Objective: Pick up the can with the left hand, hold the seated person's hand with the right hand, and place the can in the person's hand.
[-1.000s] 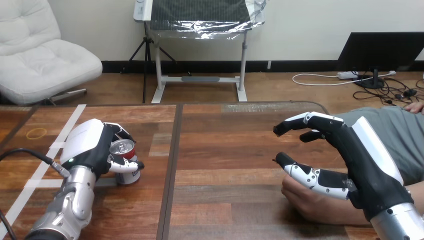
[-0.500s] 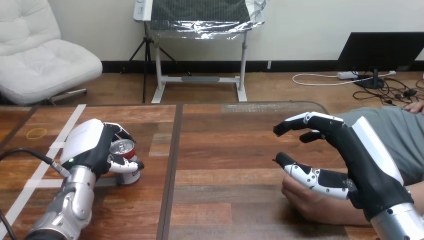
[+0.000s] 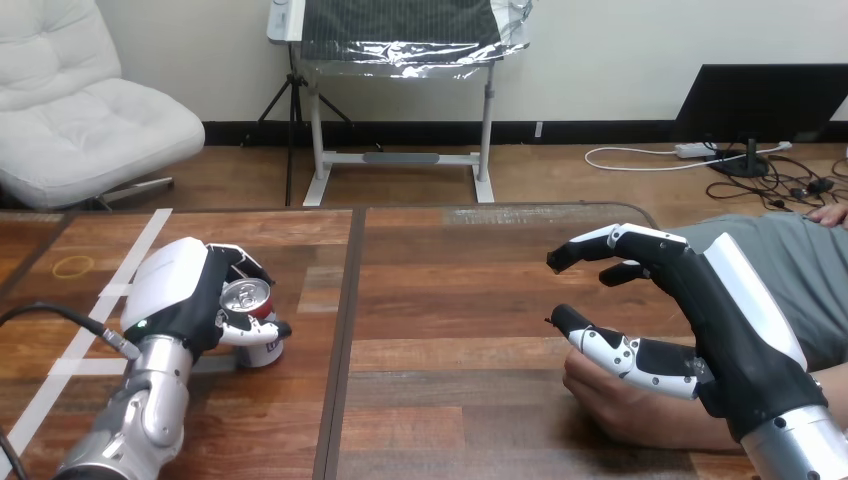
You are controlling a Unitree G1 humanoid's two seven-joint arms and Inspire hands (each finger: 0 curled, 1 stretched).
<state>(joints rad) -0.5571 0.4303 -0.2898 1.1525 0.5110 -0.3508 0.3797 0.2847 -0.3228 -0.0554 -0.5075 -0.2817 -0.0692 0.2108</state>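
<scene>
Lower left: the left hand (image 3: 182, 292) grips the can (image 3: 246, 297), fingers and thumb curled round it. The can stands upright on the table (image 3: 450, 300), its side largely hidden by the hand. Lower right: the right hand (image 3: 700, 330) hangs open, fingers loosely spread, over the person's hand (image 3: 620, 405), which lies on the table partly hidden beneath it. Whether the thumb touches it is unclear.

Entry: robot test station, lab type. You can tell it by: wooden tables pushed together; white tape strips (image 3: 143, 238) marking their left part; silver left forearm (image 3: 150, 405) and right forearm (image 3: 803, 447); seated person's hand (image 3: 620, 408).
</scene>
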